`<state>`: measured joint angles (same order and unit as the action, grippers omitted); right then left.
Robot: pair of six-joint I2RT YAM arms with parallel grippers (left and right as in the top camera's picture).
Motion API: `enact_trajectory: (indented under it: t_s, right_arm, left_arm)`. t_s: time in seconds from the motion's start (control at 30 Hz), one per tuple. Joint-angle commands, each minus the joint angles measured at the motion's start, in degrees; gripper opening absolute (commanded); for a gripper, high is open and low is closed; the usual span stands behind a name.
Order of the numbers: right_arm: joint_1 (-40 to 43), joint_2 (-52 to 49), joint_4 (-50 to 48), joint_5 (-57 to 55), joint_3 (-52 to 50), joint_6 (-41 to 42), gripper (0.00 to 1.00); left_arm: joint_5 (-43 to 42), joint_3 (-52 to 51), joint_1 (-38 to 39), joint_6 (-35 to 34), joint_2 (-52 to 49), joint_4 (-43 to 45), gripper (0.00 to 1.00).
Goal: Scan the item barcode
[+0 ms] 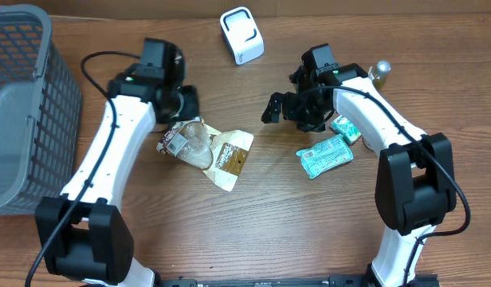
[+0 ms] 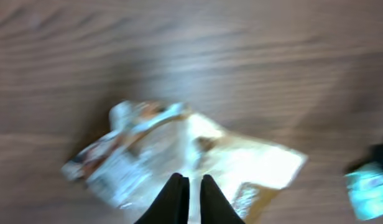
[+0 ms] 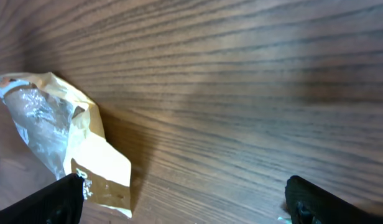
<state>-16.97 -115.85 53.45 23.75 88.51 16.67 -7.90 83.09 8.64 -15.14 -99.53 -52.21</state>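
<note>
Overhead: the left tool (image 1: 188, 112) is hanging over the bag (image 1: 204, 147), which is lying on the desk (image 1: 269, 223) just under its tips. The scanner (image 1: 241, 34) is standing well beyond both tools. The step looks like the pickup; next the bag's barcode needs turning toward the scanner. The right tool (image 1: 279, 108) is waiting spread and empty.

Left wrist: blur is smearing everything. The fingers (image 2: 176, 199) are sitting almost pressed together over the bag (image 2: 179, 155); whether they are pinching it cannot be told.

Right wrist: the spread tool (image 3: 183, 182) is framing bare desk, with the bag (image 3: 55, 118) beside one finger, cut by the edge. No barcode is showing clearly.
</note>
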Motion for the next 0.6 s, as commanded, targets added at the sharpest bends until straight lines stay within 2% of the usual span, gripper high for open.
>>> enact_trajectory:
  t_s: [0.0, 0.1, 0.27, 0.43, 0.57]
  right_arm:
    - [-1.42, 0.44, 0.66, 0.81, 0.81, -0.15, 1.00]
    - [-3.28, 0.44, 1.42, 0.81, 0.81, -0.15, 1.00]
    - [-5.38, 0.44, 1.31, 0.79, 0.81, -0.13, 1.00]
    - [-7.15, 0.42, 0.90, 0.79, 0.81, 0.13, 1.00]
    - [-7.19, 0.42, -0.26, 0.79, 0.35, 3.15, 1.00]
  left_arm:
    - [2.08, -1.33, -2.86, 9.01, -1.31, -1.60, 0.13]
    - [1.95, -1.57, -4.76, 11.41, -4.17, -1.70, 0.13]
    - [2.40, -1.60, -4.52, 11.32, -10.58, -1.38, 0.13]
    - [2.49, -1.60, -4.61, 11.30, -17.03, 2.84, 0.12]
    - [2.43, -1.60, -4.55, 11.30, -18.86, 3.10, 0.12]
